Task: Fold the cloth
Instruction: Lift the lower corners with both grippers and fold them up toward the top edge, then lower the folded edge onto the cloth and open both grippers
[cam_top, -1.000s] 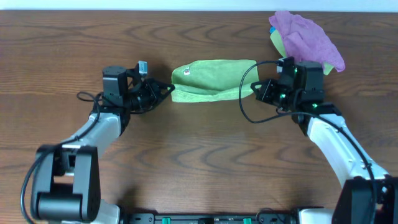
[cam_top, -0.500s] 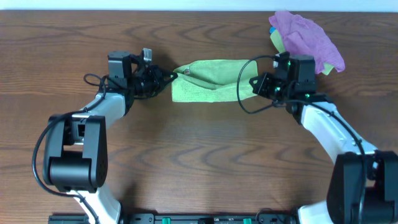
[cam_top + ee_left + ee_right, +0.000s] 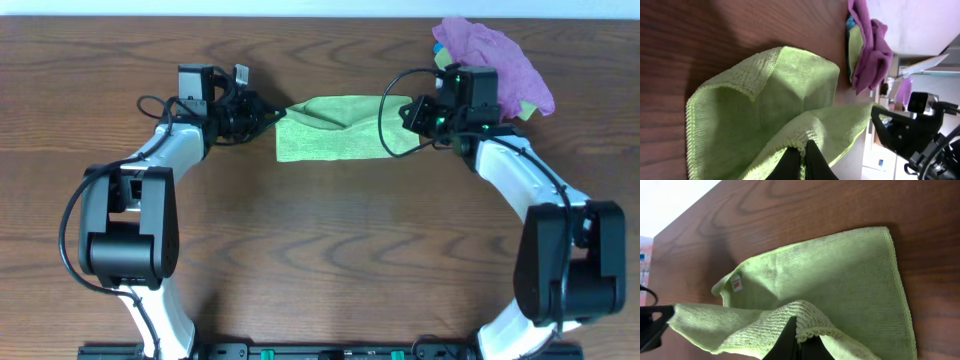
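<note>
The lime-green cloth (image 3: 335,128) lies on the wooden table between my two arms, its front edge lifted and carried over the back part. My left gripper (image 3: 278,112) is shut on the cloth's left corner; the left wrist view shows the hem pinched between the black fingers (image 3: 802,159) above the cloth (image 3: 765,100). My right gripper (image 3: 403,118) is shut on the right corner; the right wrist view shows the same pinch (image 3: 801,339) over the cloth (image 3: 840,285). The small white tag (image 3: 736,283) lies on the lower layer.
A purple cloth (image 3: 492,55) bundled with a yellow-green one sits at the back right, just behind my right arm. It also shows in the left wrist view (image 3: 867,45). The table's far edge (image 3: 320,17) runs close behind the cloths.
Both grippers have moved toward the table's far edge, carrying the cloth's front edge up and over the back part. The cloth now looks flatter and more rectangular from above.
</note>
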Controlling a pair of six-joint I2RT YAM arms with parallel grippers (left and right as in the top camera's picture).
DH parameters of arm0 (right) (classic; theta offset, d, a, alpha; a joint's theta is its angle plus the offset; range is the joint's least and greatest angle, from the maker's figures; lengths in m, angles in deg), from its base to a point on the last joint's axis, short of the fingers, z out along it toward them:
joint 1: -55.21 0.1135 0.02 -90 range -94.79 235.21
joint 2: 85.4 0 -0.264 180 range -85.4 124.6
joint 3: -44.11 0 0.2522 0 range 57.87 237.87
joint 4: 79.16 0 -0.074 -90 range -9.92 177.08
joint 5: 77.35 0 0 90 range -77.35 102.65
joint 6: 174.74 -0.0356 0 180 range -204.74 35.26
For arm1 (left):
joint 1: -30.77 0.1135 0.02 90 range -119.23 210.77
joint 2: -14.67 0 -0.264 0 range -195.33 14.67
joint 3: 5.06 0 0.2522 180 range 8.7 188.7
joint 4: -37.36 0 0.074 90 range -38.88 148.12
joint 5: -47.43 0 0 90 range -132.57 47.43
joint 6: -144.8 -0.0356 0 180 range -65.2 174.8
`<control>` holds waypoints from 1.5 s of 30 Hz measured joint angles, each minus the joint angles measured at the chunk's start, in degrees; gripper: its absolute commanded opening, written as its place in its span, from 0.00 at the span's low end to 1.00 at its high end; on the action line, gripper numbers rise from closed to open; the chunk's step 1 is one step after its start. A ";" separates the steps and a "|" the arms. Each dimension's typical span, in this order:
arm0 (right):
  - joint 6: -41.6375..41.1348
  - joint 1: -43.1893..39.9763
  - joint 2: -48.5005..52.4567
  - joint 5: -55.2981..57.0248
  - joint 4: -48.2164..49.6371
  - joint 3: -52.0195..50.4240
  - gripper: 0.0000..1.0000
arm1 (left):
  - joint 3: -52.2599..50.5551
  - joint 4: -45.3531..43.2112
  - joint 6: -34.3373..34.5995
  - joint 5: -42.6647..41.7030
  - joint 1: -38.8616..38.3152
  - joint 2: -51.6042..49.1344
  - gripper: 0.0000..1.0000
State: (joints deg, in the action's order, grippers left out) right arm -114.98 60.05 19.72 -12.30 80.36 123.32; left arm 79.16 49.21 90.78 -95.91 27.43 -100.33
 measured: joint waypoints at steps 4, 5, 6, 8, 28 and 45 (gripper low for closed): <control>0.09 -0.13 0.48 0.42 -0.15 1.11 0.01 | 2.64 1.01 -1.60 1.29 0.46 -0.13 0.06; 0.11 -0.24 0.48 0.42 -0.11 1.38 0.01 | 3.02 1.01 -1.84 1.64 0.57 -0.13 0.06; 0.15 -0.39 0.48 0.37 -0.11 1.60 0.01 | 3.19 1.03 -1.92 2.16 0.57 -0.15 0.06; 0.52 -1.20 0.48 0.33 -0.11 2.01 0.02 | 3.19 1.11 -1.95 3.28 0.55 -0.15 0.06; 3.04 -1.49 3.74 -0.42 -0.50 2.12 0.02 | 3.21 1.46 -1.95 6.21 0.22 -4.81 0.06; 3.30 -1.16 9.55 0.22 1.90 5.77 0.02 | 11.02 4.39 -4.66 6.21 0.28 -9.03 0.06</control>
State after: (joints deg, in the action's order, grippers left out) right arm -111.68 58.89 29.27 -12.08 82.26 129.09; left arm 90.17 53.60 86.13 -89.71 27.72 -109.36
